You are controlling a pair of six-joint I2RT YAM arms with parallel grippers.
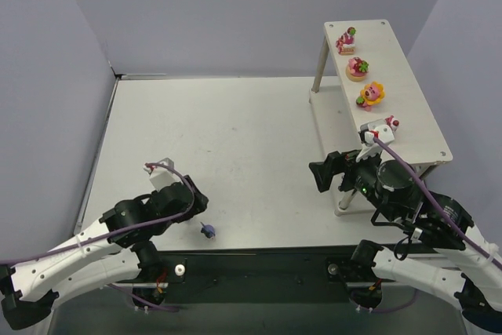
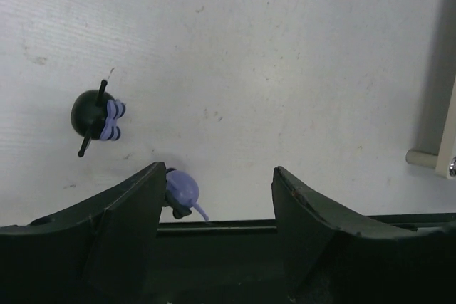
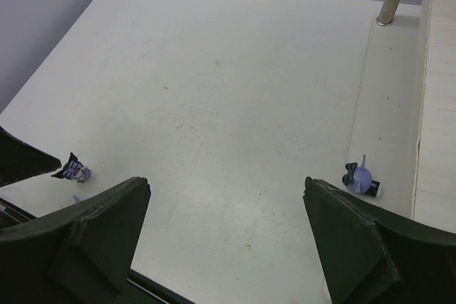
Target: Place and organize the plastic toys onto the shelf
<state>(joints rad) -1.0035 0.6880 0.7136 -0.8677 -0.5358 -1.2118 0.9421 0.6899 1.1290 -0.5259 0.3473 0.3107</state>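
Jaws of left gripper (image 2: pixel 217 172), dark matte wedges, stand apart; rounded lilac toy (image 2: pixel 184 190) lies below one jaw, black ball-shaped toy (image 2: pixel 98 115) on scuffed white table (image 2: pixel 285 48) beyond. Right gripper (image 3: pixel 226 180) jaws wide apart. Off-white shelf (image 1: pixel 417 127): lower board (image 3: pixel 388 105) holds spiked lilac toy (image 3: pixel 361 179); top board (image 1: pixel 408 84), four bright cake-like toys (image 1: pixel 358 67) in a row.

In the left wrist view, the bottom edge is cutting off the left gripper (image 2: pixel 217 176). One of its fingers (image 2: pixel 139 201) is covering part of the lavender toy (image 2: pixel 184 190), and the shelf (image 2: pixel 434 154) is running off the right edge. From above, there's no telling the shape of the dark toy (image 1: pixel 208 231), and the right arm (image 1: pixel 384 182) is hiding the shelf's near end and crowding the nearest bright toy (image 1: pixel 390 122).
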